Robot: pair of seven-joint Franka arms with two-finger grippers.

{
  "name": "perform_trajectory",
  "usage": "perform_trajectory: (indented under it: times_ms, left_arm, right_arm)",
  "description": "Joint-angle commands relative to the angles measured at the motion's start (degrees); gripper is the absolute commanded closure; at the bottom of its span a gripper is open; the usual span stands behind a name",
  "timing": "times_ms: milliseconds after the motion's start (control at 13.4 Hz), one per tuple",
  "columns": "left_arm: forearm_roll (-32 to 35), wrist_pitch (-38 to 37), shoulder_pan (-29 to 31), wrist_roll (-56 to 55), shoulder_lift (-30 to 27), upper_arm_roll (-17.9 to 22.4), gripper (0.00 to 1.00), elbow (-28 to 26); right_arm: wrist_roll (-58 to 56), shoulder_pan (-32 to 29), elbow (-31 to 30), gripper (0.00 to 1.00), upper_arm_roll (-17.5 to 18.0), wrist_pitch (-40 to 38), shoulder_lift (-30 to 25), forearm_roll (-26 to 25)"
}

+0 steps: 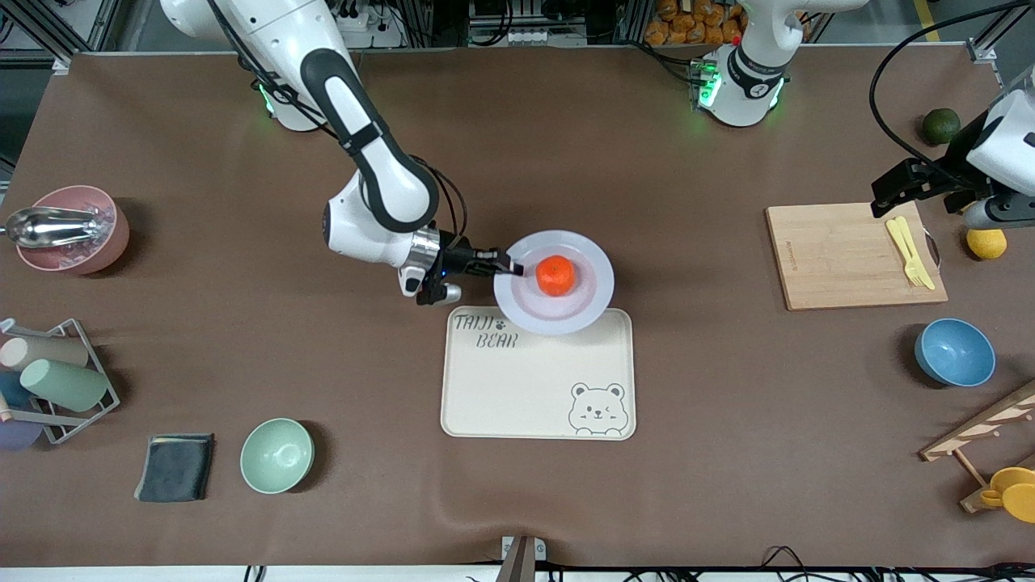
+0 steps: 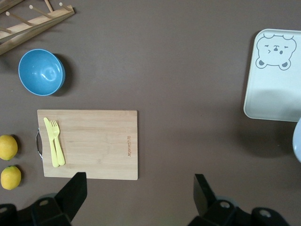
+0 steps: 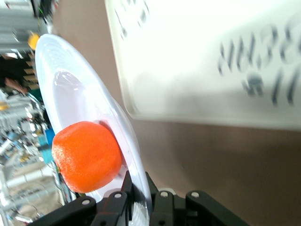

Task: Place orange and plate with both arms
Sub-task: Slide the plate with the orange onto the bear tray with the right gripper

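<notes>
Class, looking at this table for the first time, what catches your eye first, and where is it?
The bright orange sits on the pale plate, which overlaps the bear tray's edge at mid-table. The right gripper is shut on the plate's rim, while the left gripper waits open above the cutting board.
</notes>
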Motion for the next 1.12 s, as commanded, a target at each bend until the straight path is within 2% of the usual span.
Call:
perform_trajectory:
  times_ms: [0, 225, 299, 374, 524, 1048]
  left_arm:
    - [-0.92, -1.41, -0.18, -0.23, -1.52, -0.51, 0.00, -0.88]
    - [-0.92, -1.42, 0.09, -0.14, -1.34, -1.04, 0.00, -0.19]
    - [-0.49, -1.50, 0.00, -0.14, -1.08, -1.04, 0.00, 0.52]
    - [-0.48, -1.50, 0.00, -0.14, -1.16, -1.13, 0.00, 0.52]
    - [-0.48, -2.38, 0.35, -0.14, -1.43, -1.48, 0.00, 0.78]
    - [-0.48, -3.88, 0.62, -0.06, -2.48, -1.39, 0.00, 1.23]
  right_arm:
    - [1.78, -3.26, 8.71, 1.00, 0.51, -2.82, 7.05, 0.77]
    - [8.60, -4.24, 15.47, 1.00, 0.42, -3.89, 10.83, -0.72]
    - [13.24, -4.76, 18.63, 1.00, 0.24, -3.89, 12.59, -3.60]
    - [18.51, -5.90, 21.44, 1.00, 0.24, -3.89, 14.43, -9.02]
    - [28.19, -6.09, 23.66, 1.00, 0.33, -3.80, 16.20, -16.17]
    - [26.32, -5.74, 28.93, 1.00, 0.33, -3.45, 23.67, -16.46]
